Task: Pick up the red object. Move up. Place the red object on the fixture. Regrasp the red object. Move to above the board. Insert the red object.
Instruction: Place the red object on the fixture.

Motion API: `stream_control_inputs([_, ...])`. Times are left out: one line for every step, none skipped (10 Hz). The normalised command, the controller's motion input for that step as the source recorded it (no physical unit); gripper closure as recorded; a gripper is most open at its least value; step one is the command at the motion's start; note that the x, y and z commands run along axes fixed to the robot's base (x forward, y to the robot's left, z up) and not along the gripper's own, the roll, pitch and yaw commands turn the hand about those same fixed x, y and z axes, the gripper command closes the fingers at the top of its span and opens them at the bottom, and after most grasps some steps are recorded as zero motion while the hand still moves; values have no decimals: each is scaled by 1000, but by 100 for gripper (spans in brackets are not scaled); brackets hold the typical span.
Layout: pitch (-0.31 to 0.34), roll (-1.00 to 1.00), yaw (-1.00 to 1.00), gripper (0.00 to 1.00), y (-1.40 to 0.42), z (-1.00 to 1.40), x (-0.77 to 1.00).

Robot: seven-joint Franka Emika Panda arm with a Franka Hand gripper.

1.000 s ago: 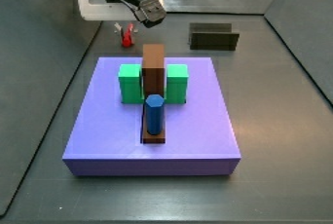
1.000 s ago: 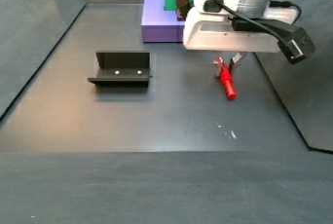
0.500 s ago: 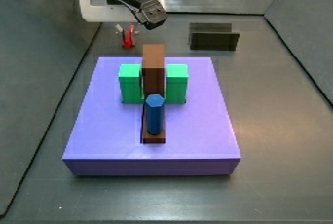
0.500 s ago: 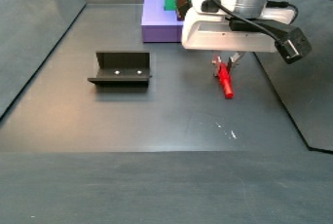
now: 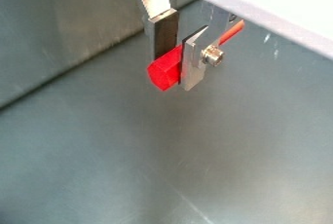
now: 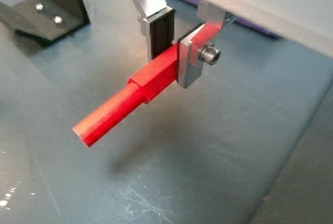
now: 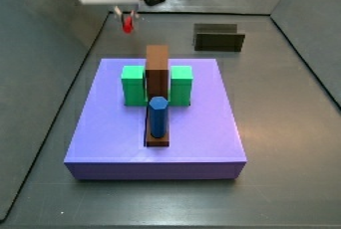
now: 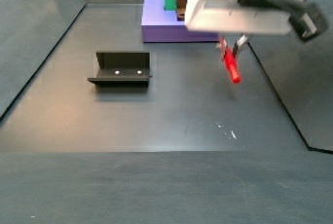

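Observation:
My gripper (image 6: 177,45) is shut on the red object (image 6: 124,108), a thin bright red peg, and holds it in the air above the grey floor. The peg shows in both wrist views (image 5: 164,70), clamped near one end between the silver fingers. In both side views the peg (image 8: 232,64) hangs below the gripper (image 7: 127,14). The fixture (image 8: 120,68) stands on the floor apart from the gripper, and shows in a side view (image 7: 218,38) and a wrist view (image 6: 46,12). The purple board (image 7: 94,133) carries two green blocks, a brown bar and a blue cylinder (image 7: 158,116).
Grey walls enclose the floor (image 8: 156,121) in both side views. The board's far edge (image 8: 162,25) lies behind the gripper in a side view.
The gripper has risen with the red peg in it, lifting the peg off the floor. Board and fixture have not moved.

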Motion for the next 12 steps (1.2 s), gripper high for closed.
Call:
stream_control_inputs([-6, 0, 0, 100, 0, -6, 0])
stream_control_inputs([-6, 0, 0, 100, 0, -9, 0])
stream_control_inputs([-6, 0, 0, 100, 0, -11, 0])
stream_control_inputs([-6, 0, 0, 100, 0, -14, 0])
stream_control_inputs([-9, 0, 0, 100, 0, -14, 0])
stream_control_inputs([-6, 0, 0, 100, 0, -14, 0])
stream_control_inputs([0, -69, -11, 100, 114, 0, -20])
stream_control_inputs([0, -417, 0, 100, 331, 49, 60])
stream_control_inputs([-40, -829, -63, 100, 420, 217, 411])
stream_control_inputs([-123, -877, -14, 100, 217, 111, 431])
stream_control_inputs([-223, -963, -37, 100, 0, 86, 446])
stream_control_inputs([-83, -934, -109, 100, 0, 66, 631])
